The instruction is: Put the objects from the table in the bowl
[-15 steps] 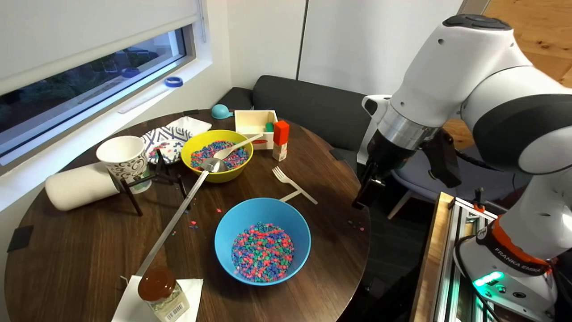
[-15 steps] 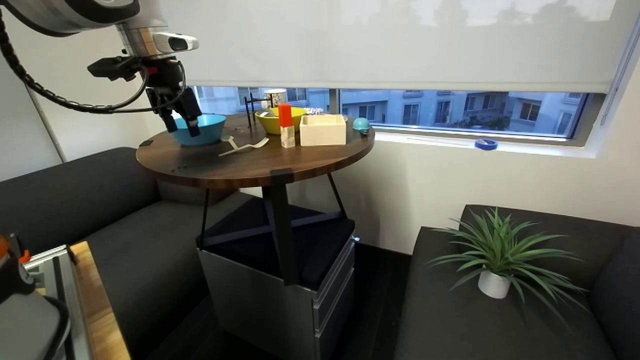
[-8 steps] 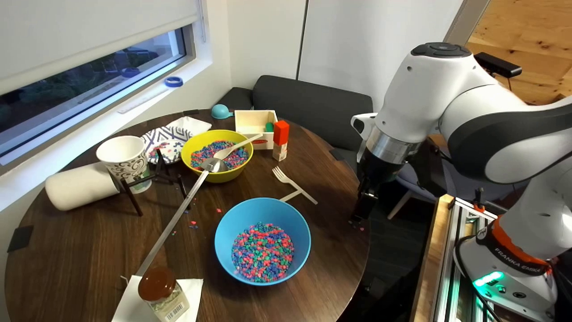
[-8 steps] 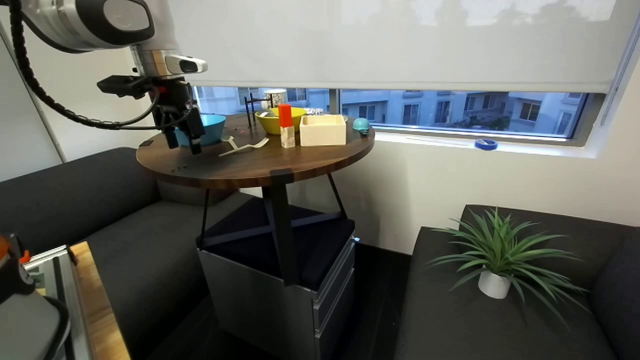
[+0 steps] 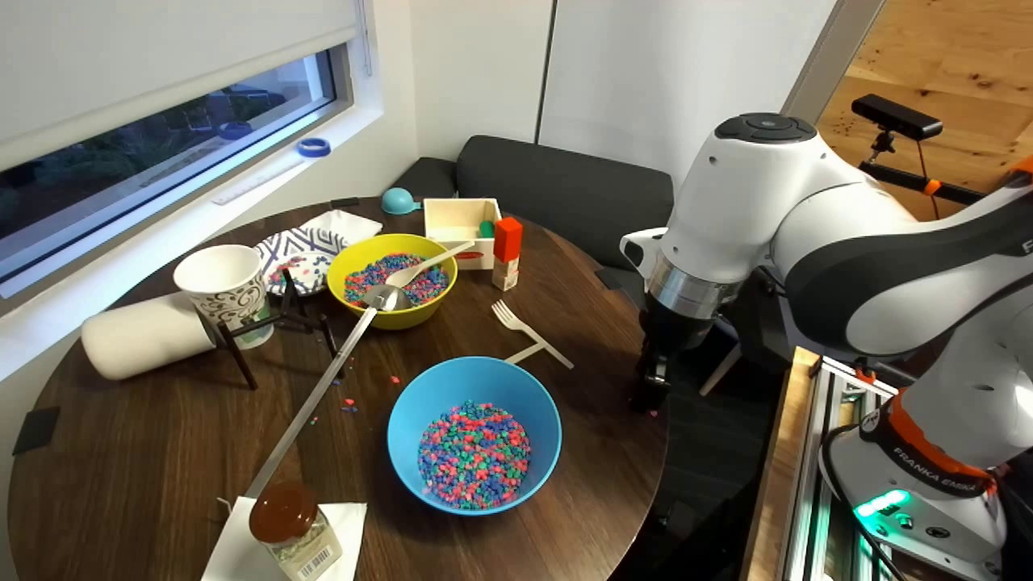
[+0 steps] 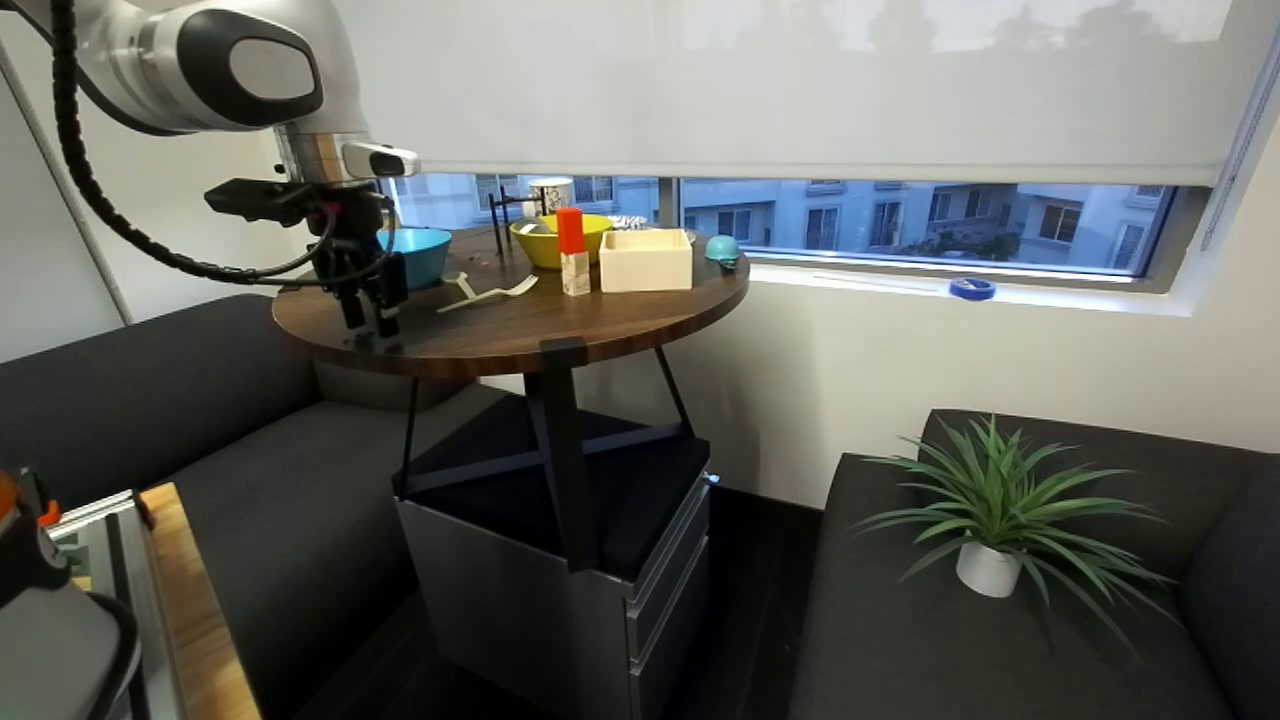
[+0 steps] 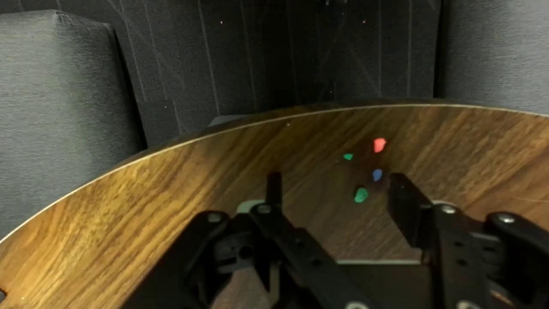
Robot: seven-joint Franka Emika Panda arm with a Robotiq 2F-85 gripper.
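Observation:
Several small pebbles lie loose near the table edge in the wrist view: a red one (image 7: pixel 379 145), a small green one (image 7: pixel 348 156), a blue one (image 7: pixel 377 174) and a larger green one (image 7: pixel 361 195). My gripper (image 7: pixel 335 177) is open and empty. It points down just above the table (image 7: pixel 150 206), the pebbles between and just beyond its fingertips. The gripper also shows in both exterior views (image 5: pixel 648 395) (image 6: pixel 371 325), low over the table edge. The blue bowl (image 5: pixel 476 379) holds many coloured pebbles and stands beside the gripper; it also shows here (image 6: pixel 425 265).
A white fork (image 5: pixel 529 331) lies between the blue bowl and a red-topped box (image 5: pixel 507 242). A yellow bowl (image 5: pixel 395 319) with pebbles and spoons, a cream box (image 5: pixel 452 214), a paper cup (image 5: pixel 230 290), a dark stand (image 5: pixel 242 355) and a jar (image 5: pixel 294 532) stand further off.
My gripper has moved down, from above the table edge to just over the loose pebbles. The bowls and other objects have not moved.

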